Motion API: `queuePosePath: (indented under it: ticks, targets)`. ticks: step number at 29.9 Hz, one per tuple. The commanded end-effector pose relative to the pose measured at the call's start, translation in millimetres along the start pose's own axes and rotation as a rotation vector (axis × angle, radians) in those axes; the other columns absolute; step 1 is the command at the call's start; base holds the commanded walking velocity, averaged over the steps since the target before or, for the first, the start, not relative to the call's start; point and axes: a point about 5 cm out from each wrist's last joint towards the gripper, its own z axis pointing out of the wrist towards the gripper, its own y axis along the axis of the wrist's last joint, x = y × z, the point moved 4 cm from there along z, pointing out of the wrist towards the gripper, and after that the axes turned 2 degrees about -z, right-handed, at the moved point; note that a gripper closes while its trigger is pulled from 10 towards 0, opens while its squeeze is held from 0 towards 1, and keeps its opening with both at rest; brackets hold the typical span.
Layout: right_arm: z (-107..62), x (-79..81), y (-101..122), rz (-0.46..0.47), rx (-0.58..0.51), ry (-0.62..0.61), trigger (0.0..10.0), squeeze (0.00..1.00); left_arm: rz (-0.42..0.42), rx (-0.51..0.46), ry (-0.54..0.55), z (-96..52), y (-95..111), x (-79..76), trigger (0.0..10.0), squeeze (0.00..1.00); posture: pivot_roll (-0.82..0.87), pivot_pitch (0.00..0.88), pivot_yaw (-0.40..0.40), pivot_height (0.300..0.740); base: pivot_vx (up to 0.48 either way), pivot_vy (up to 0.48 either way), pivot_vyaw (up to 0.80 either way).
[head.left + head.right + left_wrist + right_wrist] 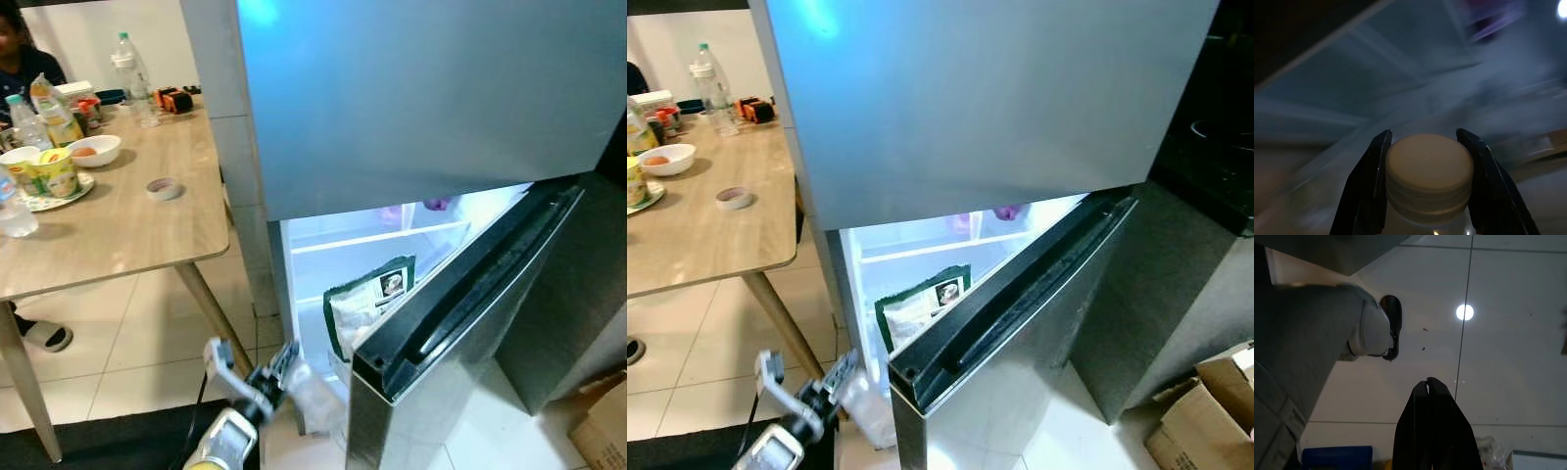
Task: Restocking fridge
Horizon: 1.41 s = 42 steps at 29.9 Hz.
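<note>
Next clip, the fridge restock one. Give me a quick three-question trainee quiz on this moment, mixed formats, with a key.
1. Multiple choice: what is the left gripper shut on?
A. a bottle, held at its cap
B. a bowl
C. a roll of tape

2. True or false: the fridge's lower door is closed.

3. Fill in the blank: the green and white food packet stands inside the ____.

Key
1. A. In the left wrist view the fingers sit on either side of the pale ribbed cap of the bottle.
2. False. It stands open, and the lit shelves show behind it.
3. Fridge, below the upper white shelf.
</note>
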Motion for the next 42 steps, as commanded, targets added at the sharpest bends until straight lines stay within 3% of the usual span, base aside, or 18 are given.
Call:
queuePosePath:
  ticks: [1, 2, 3, 4, 7, 9, 10, 13, 16, 23, 29, 42]
  targets:
    - [0.3, 3.4, -6.9, -0.020, 0.032, 0.002, 10.0, 0.00, 0.041, 0.008, 0.106, -14.8, 1.9, 20.3, 10.0, 0.00, -0.09, 0.022, 0.024, 0.740, 0.000, 0.000, 0.00]
    - [0.2, 3.4, -9.6, -0.025, 0.046, -0.003, 10.0, 0.00, 0.064, 0.031, 0.182, -27.9, -3.5, 34.8, 10.0, 0.00, -0.09, 0.023, 0.023, 0.740, 0.000, 0.000, 0.00]
    - [0.2, 3.4, -9.6, -0.025, 0.046, -0.003, 10.0, 0.00, 0.064, 0.031, 0.182, -27.9, -3.5, 34.8, 10.0, 0.00, -0.09, 0.023, 0.023, 0.740, 0.000, 0.000, 0.00]
    - [0.0, 3.6, -13.7, -0.030, 0.065, -0.009, 10.0, 0.00, 0.096, 0.071, 0.333, -55.0, -13.8, 61.0, 10.0, 0.00, -0.09, 0.023, 0.024, 0.740, 0.000, 0.000, 0.00]
    - [0.0, 3.8, -14.5, -0.031, 0.068, -0.011, 10.0, 0.00, 0.115, 0.090, 0.399, -66.2, -17.8, 71.0, 10.0, 0.00, -0.09, 0.023, 0.024, 0.740, 0.000, 0.000, 0.00]
    - [0.0, 4.2, -16.2, -0.034, 0.076, -0.013, 10.0, 0.00, 0.147, 0.135, 0.531, -89.9, -27.0, 89.4, 10.0, 0.00, -0.09, 0.022, 0.024, 0.740, 0.000, 0.000, 0.00]
    - [0.0, 4.2, -16.2, -0.034, 0.076, -0.013, 10.0, 0.00, 0.147, 0.135, 0.531, -89.9, -27.0, 89.4, 10.0, 0.00, -0.09, 0.022, 0.024, 0.740, 0.000, 0.000, 0.00]
    - [-0.1, 3.9, -17.7, -0.036, 0.085, -0.017, 10.0, 0.00, 0.149, 0.187, 0.653, -114.2, -39.9, 104.6, 10.0, 0.00, -0.09, 0.017, 0.022, 0.740, 0.000, 0.000, 0.00]
    - [-0.4, 2.9, -18.1, -0.039, 0.088, -0.021, 10.0, 0.00, 0.159, 0.230, 0.692, -122.4, -49.9, 108.3, 10.0, 0.00, -0.09, 0.015, 0.012, 0.740, 0.000, 0.000, 0.00]
    - [-0.8, 0.6, -18.5, -0.045, 0.091, -0.028, 10.0, 0.00, 0.179, 0.279, 0.711, -122.6, -63.2, 107.0, 10.0, 0.00, -0.09, 0.018, 0.013, 0.740, -0.177, 0.000, 0.00]
    - [-0.9, -0.7, -17.4, -0.044, 0.089, -0.031, 10.0, 0.00, 0.188, 0.276, 0.691, -115.2, -62.6, 103.3, 10.0, 0.00, -0.09, 0.016, 0.010, 0.740, -0.332, 0.000, 0.00]
    - [-0.3, 1.3, -15.8, -0.043, 0.085, -0.024, 10.0, 0.00, 0.195, 0.287, 0.704, -116.8, -64.1, 104.3, 10.0, 0.00, -0.09, 0.015, 0.009, 0.740, -0.317, 0.000, 0.00]
